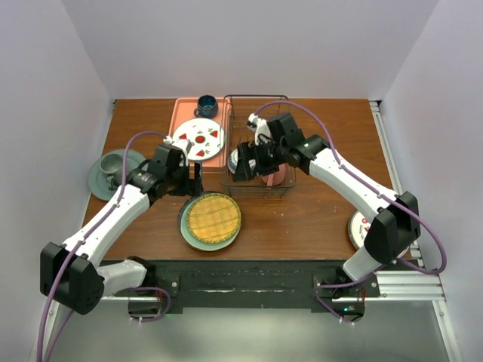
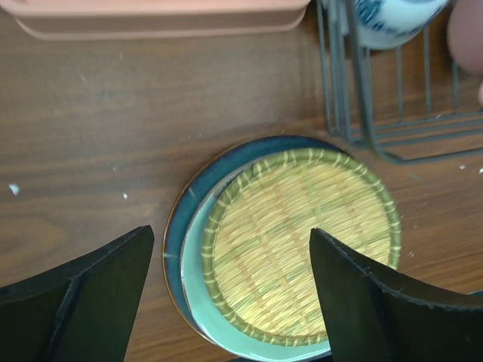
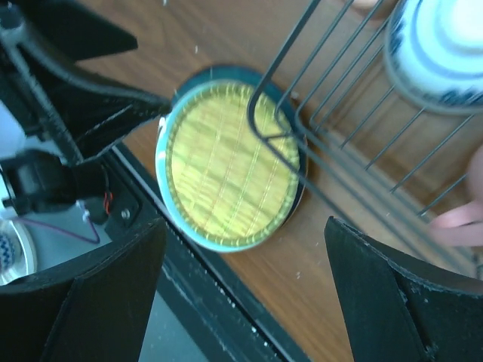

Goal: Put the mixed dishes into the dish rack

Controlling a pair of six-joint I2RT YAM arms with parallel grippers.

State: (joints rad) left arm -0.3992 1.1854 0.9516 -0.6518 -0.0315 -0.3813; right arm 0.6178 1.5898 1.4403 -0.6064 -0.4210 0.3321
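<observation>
The yellow woven-look plate [image 1: 213, 217] lies on a stack of teal plates [image 1: 186, 226] near the front of the table. My left gripper [image 1: 192, 179] hangs open and empty just behind and above the stack; in the left wrist view its gripper [image 2: 230, 240] frames the yellow plate [image 2: 298, 241]. My right gripper [image 1: 245, 167] is open and empty over the near left corner of the dish rack [image 1: 258, 121]. The rack holds the blue-and-white bowl [image 3: 445, 45] and the pink mug [image 1: 276, 178]. The right wrist view shows the yellow plate [image 3: 226, 166] past the rack's wires [image 3: 355, 151].
A pink tray [image 1: 181, 113] at the back holds a white plate with red marks [image 1: 199, 139] and a dark blue mug [image 1: 206, 105]. A grey-teal plate [image 1: 96, 179] carrying a cup sits at the left. Another white plate [image 1: 356, 230] lies at the right, partly under my right arm.
</observation>
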